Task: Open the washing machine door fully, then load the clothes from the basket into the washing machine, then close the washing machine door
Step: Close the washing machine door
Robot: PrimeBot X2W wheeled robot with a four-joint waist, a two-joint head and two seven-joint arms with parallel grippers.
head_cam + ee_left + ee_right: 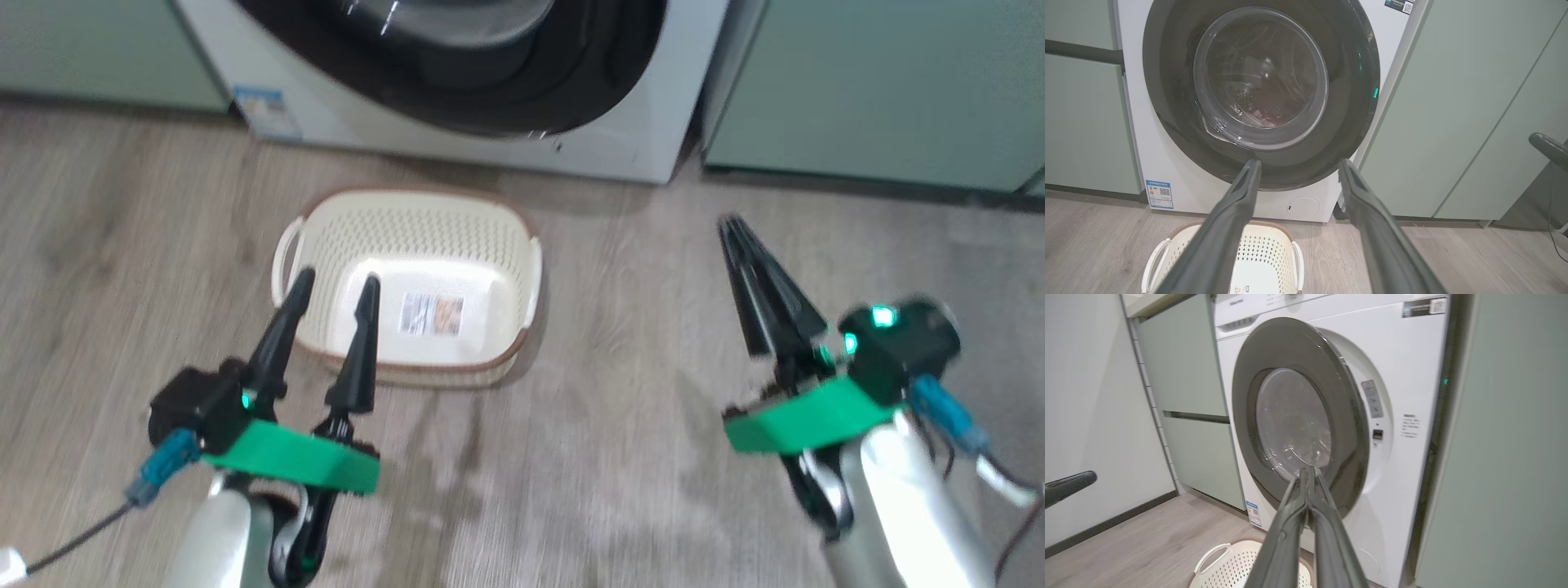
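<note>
Washing machine door (1298,347): wide glossy black rim around a bulging clear glass bowl (1261,73). In the right wrist view its free edge stands off the white front, so it reads as ajar and not latched.
Washing machine (1155,171): white front-loader set between pale green cabinets (1453,102).
Clothes (1267,118): a patch of red seen through the glass, low in the drum. They are soft, light goods and seem fully loaded.
Basket (408,224): on the floor just before the machine, bare inside but for its paper label (431,314).
Left gripper (337,279): fingers spread wide, grasping nothing, hanging above the basket's near left corner.
Right gripper (731,224): fingers clenched tip to tip on nothing, well to the right of the basket.
Handling of door: likely rigid, fairly heavy, swinging on its hinge; the glossy rim looks slippery.
Where to press: on the black rim at the free edge, near the latch recess (1378,434), not on the glass.
Step judged in hand: closing the door.
</note>
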